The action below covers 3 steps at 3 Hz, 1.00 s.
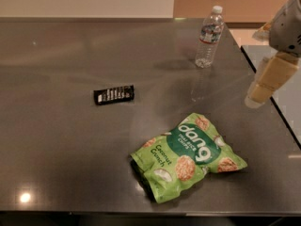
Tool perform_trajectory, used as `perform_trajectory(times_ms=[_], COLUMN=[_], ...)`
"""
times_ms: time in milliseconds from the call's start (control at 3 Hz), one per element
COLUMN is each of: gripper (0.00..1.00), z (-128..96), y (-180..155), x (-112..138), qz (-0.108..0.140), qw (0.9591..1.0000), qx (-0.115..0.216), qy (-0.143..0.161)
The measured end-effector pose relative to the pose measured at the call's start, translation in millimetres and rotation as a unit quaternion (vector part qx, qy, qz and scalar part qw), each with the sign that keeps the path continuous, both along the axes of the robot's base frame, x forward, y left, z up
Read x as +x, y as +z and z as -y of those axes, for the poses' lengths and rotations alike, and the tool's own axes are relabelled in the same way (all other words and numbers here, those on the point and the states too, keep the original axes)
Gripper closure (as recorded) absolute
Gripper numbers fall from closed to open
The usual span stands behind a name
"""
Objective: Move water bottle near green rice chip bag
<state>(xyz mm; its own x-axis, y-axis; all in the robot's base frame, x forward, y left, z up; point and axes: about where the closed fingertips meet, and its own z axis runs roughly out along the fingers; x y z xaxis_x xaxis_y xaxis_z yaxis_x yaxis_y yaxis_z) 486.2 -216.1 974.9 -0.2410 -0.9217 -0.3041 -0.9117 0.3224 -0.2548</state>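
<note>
Camera view puts me at the approach step, with nothing grasped yet. The small clear ribbed plastic water bottle (pixel 209 36), with its white cap and red, white and blue label band, stands upright at the far right part of the dark glossy grey table (pixel 56 164). It is well apart from the bright green rice chip bag (pixel 188 155) with white "dang" lettering, which lies flat nearer the front edge. My cream-coloured gripper (pixel 259 92) hangs in the air by the table's right edge, between bottle and bag in the picture and touching neither; it is open. I judge the next move calls for swinging the gripper over to the bottle, taking hold of its ribbed body, then carrying it upright to a bare spot just beside the bag. By my count there is one water bottle, one green bag, one small flat black wrapper (pixel 114 94) lying well to the left, and one gripper.
</note>
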Motion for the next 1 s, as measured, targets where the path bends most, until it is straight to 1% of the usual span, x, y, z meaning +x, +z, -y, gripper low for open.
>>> perform_trajectory(times_ms=[333, 667, 1000], gripper=[0.00, 0.00, 0.00], z=[4.2, 9.5, 12.2], y=[-4.3, -9.2, -13.1], x=[40.1, 86.6, 134.6], qz=[0.017, 0.037, 0.059], qw=[0.9993, 0.9964, 0.9922], qx=[0.030, 0.068, 0.096], qy=[-0.014, -0.034, -0.052])
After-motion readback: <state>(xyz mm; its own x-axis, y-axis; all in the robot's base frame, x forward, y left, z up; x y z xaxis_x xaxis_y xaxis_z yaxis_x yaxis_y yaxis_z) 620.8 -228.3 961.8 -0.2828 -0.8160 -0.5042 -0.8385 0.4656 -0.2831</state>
